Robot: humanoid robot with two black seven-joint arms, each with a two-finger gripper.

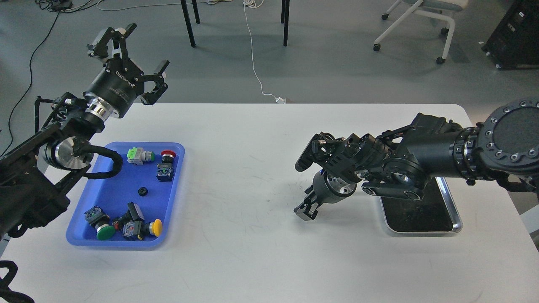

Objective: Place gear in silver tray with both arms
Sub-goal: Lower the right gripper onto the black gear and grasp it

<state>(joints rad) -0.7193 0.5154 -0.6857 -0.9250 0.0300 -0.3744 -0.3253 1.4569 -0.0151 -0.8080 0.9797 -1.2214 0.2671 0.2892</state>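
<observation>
The gear [143, 192] lies in the blue tray [174, 185], below the open, empty left claw [130, 63], the nearer one. The state of the right claw [306, 209], just over the table, cannot be determined; the silver tray [457, 219] lies to its right.

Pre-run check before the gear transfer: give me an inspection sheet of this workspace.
Surface: white table, scuffed.
Job's things: silver tray at right, partly under the right arm; small black gear lies in the blue tray.
Clutter: pushbutton switches in the blue tray.
Grippers: left gripper open, raised beyond the table's far edge; right gripper low over the table, state unclear.
Cables: white cable on floor.
Surroundings: white chair.
</observation>
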